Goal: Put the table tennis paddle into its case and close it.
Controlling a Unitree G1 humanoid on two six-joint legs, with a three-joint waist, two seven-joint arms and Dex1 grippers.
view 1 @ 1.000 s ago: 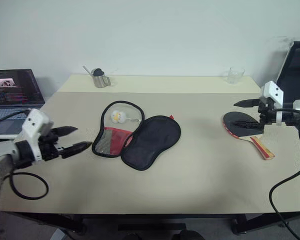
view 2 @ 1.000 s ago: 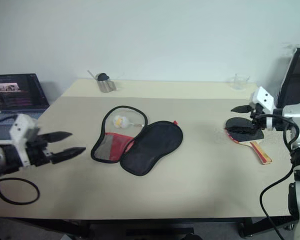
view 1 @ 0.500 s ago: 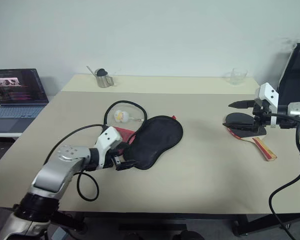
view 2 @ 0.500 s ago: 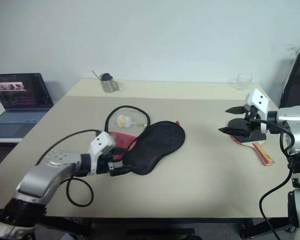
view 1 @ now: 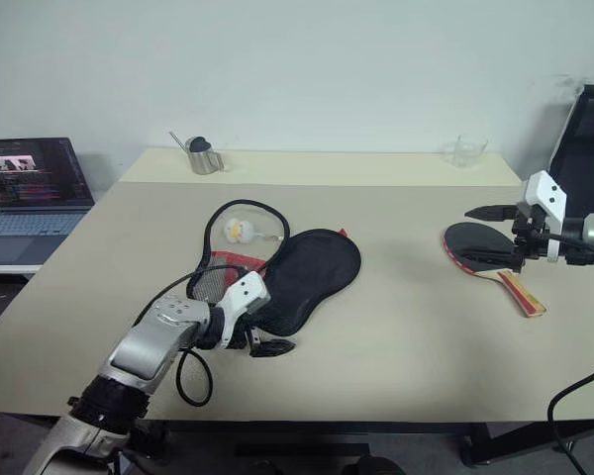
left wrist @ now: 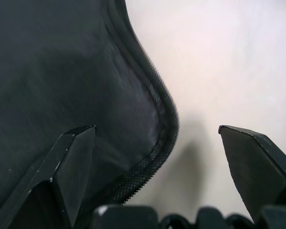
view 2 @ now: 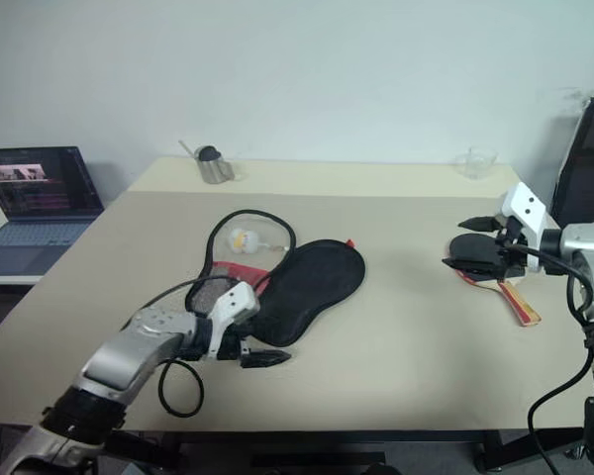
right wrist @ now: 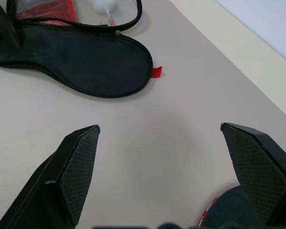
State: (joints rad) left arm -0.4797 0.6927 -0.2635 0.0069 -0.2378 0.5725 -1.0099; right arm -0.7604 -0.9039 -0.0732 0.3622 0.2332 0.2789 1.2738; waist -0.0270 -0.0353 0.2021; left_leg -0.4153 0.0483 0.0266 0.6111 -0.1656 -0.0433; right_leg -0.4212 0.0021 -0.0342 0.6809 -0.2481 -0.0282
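Two pincers stand spread wide, grasping nothing; the left gripper [view 1: 273,345] sits at the near edge of the case [view 1: 295,280] — its wrist view shows one finger over dull black fabric and the ribbed zip edge, detail the head views lack; the right gripper [view 1: 488,237] hovers by the table tennis paddle [view 1: 485,251], a rounded black blade, red-edged, far right on the beige table [view 1: 406,327]; the case lies mid-table, flap open, showing red panel and mesh.

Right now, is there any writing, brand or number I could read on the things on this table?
Nothing readable.
Laptop screen: lines of text and small images, too small to read.
Black case: no logo or lettering on the sides facing up.
Paddle, metal cup, glass: no markings to make out.
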